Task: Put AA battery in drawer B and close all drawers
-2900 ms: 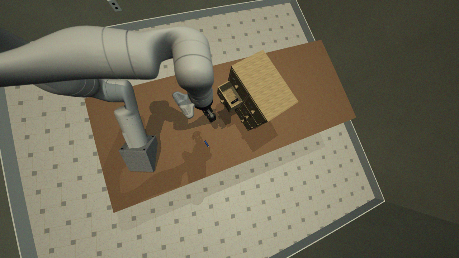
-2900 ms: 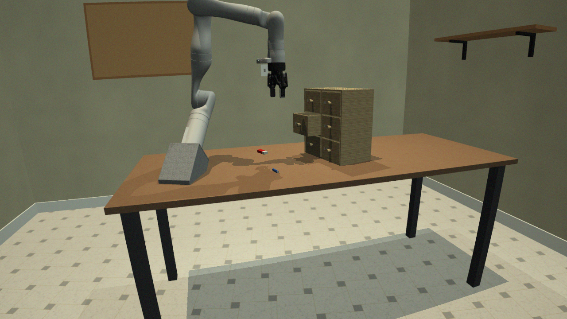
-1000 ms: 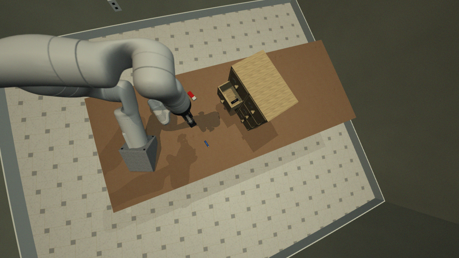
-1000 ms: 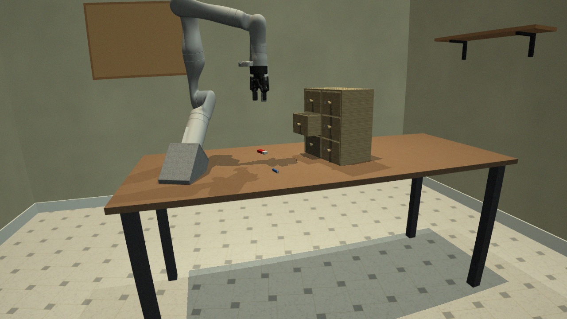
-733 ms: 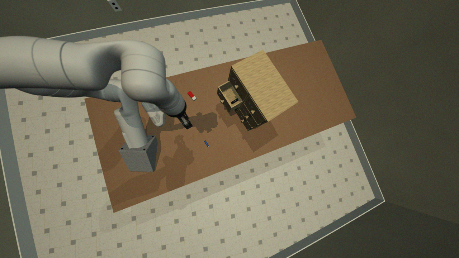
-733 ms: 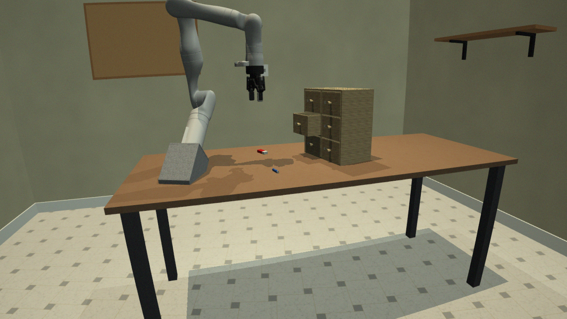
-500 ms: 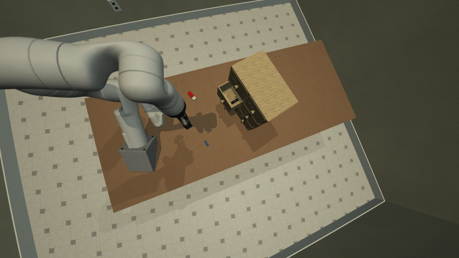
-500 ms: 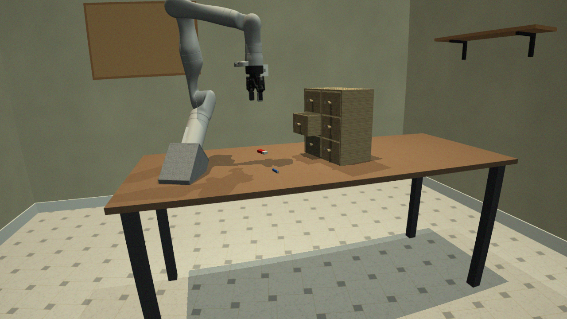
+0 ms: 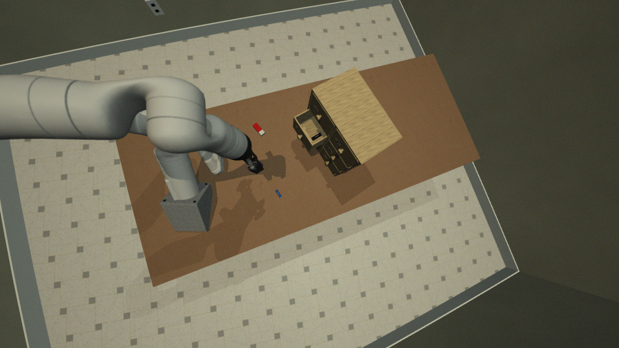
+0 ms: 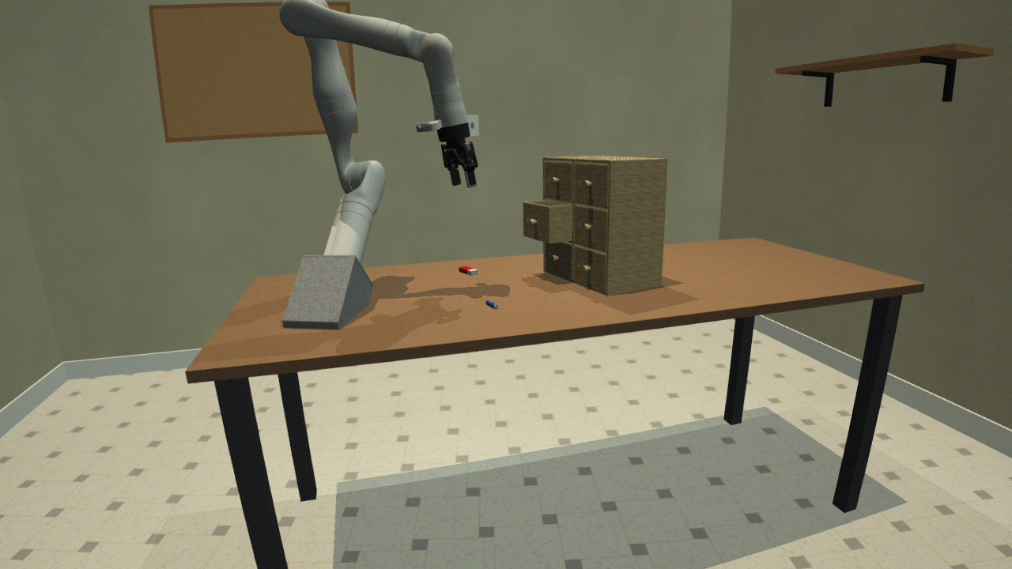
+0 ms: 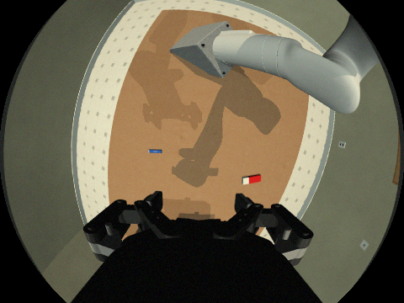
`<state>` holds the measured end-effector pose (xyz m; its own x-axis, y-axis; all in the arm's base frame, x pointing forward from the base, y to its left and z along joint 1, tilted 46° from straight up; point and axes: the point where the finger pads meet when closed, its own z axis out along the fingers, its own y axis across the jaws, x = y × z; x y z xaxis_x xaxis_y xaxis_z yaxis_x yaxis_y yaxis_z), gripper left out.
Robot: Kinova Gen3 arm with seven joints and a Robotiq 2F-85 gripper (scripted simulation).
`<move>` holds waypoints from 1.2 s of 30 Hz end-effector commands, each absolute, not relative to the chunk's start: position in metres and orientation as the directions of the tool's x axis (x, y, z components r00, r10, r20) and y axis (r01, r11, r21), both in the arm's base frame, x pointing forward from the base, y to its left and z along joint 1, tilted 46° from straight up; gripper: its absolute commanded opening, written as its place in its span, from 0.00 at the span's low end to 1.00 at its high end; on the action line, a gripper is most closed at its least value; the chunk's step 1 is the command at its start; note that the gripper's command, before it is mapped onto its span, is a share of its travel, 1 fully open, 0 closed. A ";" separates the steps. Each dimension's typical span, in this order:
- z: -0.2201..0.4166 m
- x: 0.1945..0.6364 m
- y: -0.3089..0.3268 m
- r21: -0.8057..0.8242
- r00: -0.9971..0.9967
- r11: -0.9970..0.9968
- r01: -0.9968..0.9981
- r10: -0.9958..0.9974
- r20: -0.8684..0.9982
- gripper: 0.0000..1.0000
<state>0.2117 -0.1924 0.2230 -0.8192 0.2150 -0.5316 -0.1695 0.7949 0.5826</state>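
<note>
Pincer [image 9: 256, 166] [image 10: 463, 185] [image 11: 199, 201] spread, empty, high above the table. Battery [image 9: 278, 194] [image 10: 492, 304] [image 11: 155, 151] lying near side, left of chest [image 9: 357, 114] [image 10: 636, 226]. Could roll away if nudged by an off-centre descent; drawer [image 9: 303, 129] [image 10: 546, 220] could droop if tugged farther.

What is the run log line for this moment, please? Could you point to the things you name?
gripper [image 9: 256, 167] [image 10: 462, 185] [image 11: 199, 201]: open, above table | blue battery [image 9: 278, 194] [image 10: 492, 304] [image 11: 155, 151]: on table | middle drawer [image 9: 309, 129] [image 10: 546, 220]: pulled out, dark item inside | drawer letters: unreadable
</note>
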 end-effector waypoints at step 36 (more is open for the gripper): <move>0.193 0.293 -0.152 0.593 -0.161 0.788 -0.167 0.572 -0.805 1.00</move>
<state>0.2891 -0.1587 0.1899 -0.1962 0.5456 -0.8147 -0.1453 0.8055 0.5745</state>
